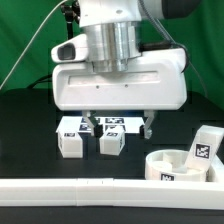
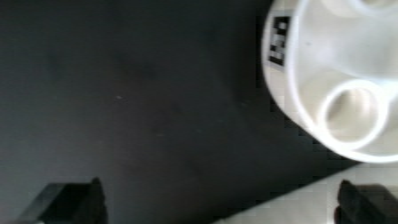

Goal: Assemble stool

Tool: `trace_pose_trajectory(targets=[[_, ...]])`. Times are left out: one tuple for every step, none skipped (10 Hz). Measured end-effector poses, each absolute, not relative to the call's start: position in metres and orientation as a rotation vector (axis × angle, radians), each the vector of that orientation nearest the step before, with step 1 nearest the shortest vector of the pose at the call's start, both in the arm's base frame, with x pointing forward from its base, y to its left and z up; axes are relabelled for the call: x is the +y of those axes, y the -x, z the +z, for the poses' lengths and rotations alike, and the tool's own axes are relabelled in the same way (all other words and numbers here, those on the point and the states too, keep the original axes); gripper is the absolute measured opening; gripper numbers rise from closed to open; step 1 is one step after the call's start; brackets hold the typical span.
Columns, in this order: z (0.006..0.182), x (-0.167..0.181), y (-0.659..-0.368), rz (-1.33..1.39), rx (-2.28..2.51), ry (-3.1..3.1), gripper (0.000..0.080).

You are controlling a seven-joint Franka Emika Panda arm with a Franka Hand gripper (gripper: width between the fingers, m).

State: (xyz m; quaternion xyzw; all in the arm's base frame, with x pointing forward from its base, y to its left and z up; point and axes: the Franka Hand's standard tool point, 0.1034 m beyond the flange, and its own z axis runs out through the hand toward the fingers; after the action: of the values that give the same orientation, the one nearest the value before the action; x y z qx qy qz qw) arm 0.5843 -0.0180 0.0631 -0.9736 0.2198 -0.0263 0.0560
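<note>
White rail [image 1: 70, 188] runs along the front. Gripper [image 1: 119, 125] jaws are spread wide, with nothing between them and touching nothing. Seat disc [image 1: 158, 162] lies on the black table [image 1: 25, 140] at the exterior view's right, outside the jaws. Two legs [image 1: 72, 140] sit near the fingertips.

White seat disc [image 1: 172, 160] [image 2: 338, 60] lies rim-up on worktop [image 1: 28, 135], ext. view's right. Tagged leg [image 1: 70, 140] & second leg [image 1: 112, 142] side by side, centre. Third leg [image 1: 205, 146] tilted at the disc's right side.
</note>
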Motion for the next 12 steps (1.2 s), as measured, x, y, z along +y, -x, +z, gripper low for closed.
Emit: trace_pose_trajectory(targets=[[0.052, -0.023, -0.565, -0.087, 0.678, 2.970, 0.0649], [0.040, -0.025, -0.537, -0.100, 0.685, 2.993, 0.0649], [0.041, -0.029, -0.532, -0.102, 0.688, 2.995, 0.0649], [0.039, -0.033, -0.529, -0.128, 0.697, 2.998, 0.0649], [0.037, -0.030, -0.525, -0.062, 0.693, 2.990, 0.0649], [0.038, -0.029, -0.527, -0.055, 0.693, 2.988, 0.0649], [0.037, -0.028, -0.520, 0.069, 0.696, 2.967, 0.0649], [0.038, -0.028, -0.520, 0.188, 0.700, 2.938, 0.0649], [0.038, -0.029, -0.523, 0.263, 0.701, 2.917, 0.0649], [0.038, -0.028, -0.520, 0.388, 0.698, 2.881, 0.0649], [0.039, -0.030, -0.522, 0.483, 0.696, 2.848, 0.0649], [0.040, -0.030, -0.523, 0.554, 0.690, 2.822, 0.0649]])
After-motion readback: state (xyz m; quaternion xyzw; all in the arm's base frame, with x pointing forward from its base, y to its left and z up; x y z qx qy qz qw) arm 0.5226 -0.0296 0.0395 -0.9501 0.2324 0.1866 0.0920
